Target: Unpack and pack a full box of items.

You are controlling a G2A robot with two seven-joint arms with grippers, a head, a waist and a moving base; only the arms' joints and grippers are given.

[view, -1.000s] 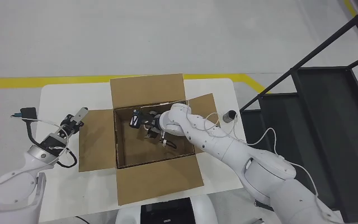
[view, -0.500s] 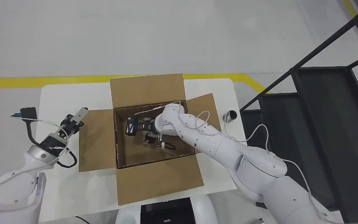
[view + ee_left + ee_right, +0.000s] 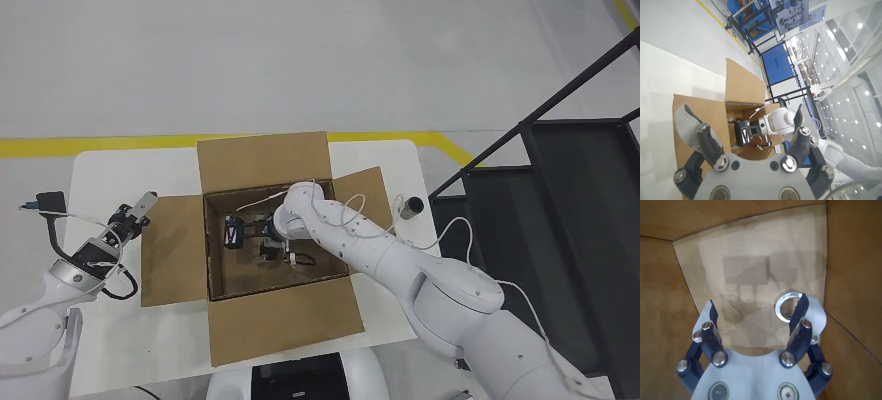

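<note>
The open cardboard box (image 3: 265, 160) stands mid-table with its flaps folded out. My right arm reaches down into it, and my right gripper (image 3: 235, 232) is open near the box's left inner wall. In the right wrist view the right gripper (image 3: 758, 303) hangs open over the bare box floor (image 3: 753, 262). A silver metal ring (image 3: 783, 308) lies there beside one fingertip (image 3: 800, 306), which partly covers it. My left gripper (image 3: 143, 205) is open and holds nothing, over the table left of the box. The left wrist view shows the left gripper (image 3: 742, 113), the box (image 3: 742, 79) and the right gripper (image 3: 743, 135) inside it.
A small dark cylinder (image 3: 409, 207) stands on the white table (image 3: 120, 170) right of the box. Black metal stairs with a rail (image 3: 560, 170) are close to the table's right side. The box walls close in around my right gripper.
My right gripper has moved leftward inside the box, toward its left wall. The left arm and the cylinder have stayed put.
</note>
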